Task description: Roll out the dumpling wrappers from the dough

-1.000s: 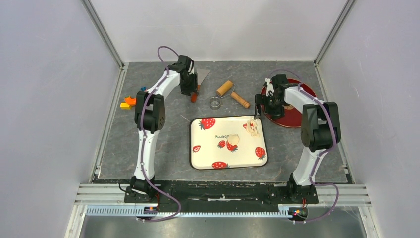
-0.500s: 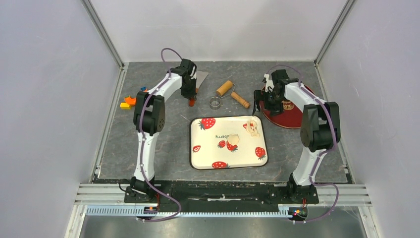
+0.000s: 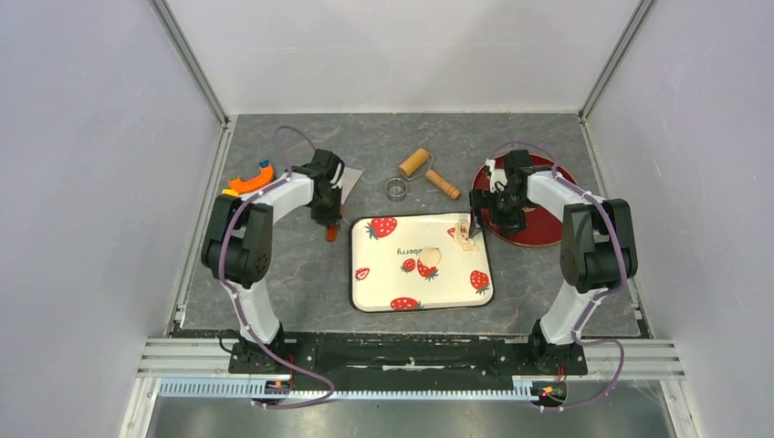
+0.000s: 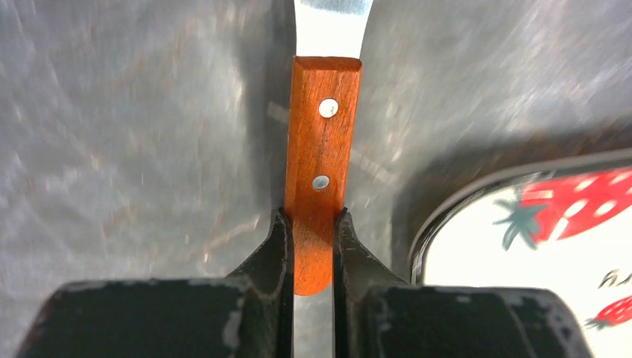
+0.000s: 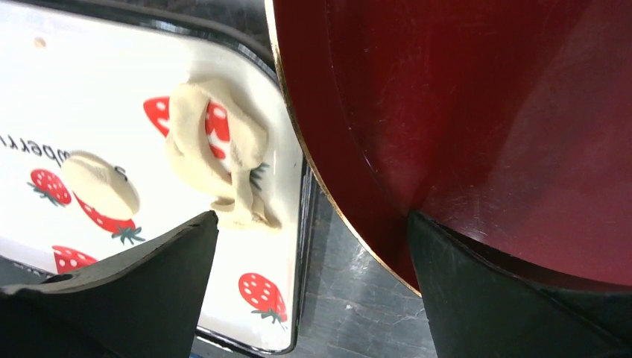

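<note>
On the grey table (image 3: 274, 265), a scraper (image 4: 322, 149) is clamped in the left gripper (image 4: 313, 231). The right gripper (image 5: 311, 216) is spread open, with the dough (image 5: 216, 156) just beside it on the tray (image 5: 112, 60). Flat blade entry is advised.

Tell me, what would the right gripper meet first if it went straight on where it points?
The right gripper would probably meet the rim of the red plate first, beside the tray edge; depth is unclear.

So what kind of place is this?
Likely a lab test cell, not a kitchen: plain white walls box in a grey table, with an aluminium mounting rail along its near edge.
</note>
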You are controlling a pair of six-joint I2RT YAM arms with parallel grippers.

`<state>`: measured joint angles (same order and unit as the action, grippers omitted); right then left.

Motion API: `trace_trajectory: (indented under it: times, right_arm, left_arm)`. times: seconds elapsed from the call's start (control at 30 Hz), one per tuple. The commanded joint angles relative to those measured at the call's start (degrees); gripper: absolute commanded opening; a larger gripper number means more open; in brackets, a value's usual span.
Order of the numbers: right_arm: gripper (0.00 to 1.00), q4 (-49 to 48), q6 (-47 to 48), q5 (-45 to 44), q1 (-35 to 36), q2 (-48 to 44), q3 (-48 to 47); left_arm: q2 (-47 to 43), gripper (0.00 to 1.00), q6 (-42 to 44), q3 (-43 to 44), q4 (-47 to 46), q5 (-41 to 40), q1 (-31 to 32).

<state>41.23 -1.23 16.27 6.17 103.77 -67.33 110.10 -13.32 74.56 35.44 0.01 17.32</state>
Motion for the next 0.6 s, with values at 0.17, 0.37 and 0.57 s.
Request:
trace_trajectory:
  times: [0.17,0.37,0.57]
  right_arm:
    - [0.98,-0.86,-0.81,6.12,4.69,-7.91,7.77]
    - [0.98,-3.14,-3.31,5.30,6.09,-13.82,12.11]
    - [0.98,-3.81,-4.56,4.36,6.04,-18.42,14.22]
  left_arm:
    - [-16.20,0.02,-4.10,-19.76,1.25,-5.63,-0.23]
    - [-21.88,0.48,-4.53,-23.54,1.79,-6.73,-0.10]
    - [-19.97,0.56,-3.14,-21.13,1.21,-7.97,-0.10]
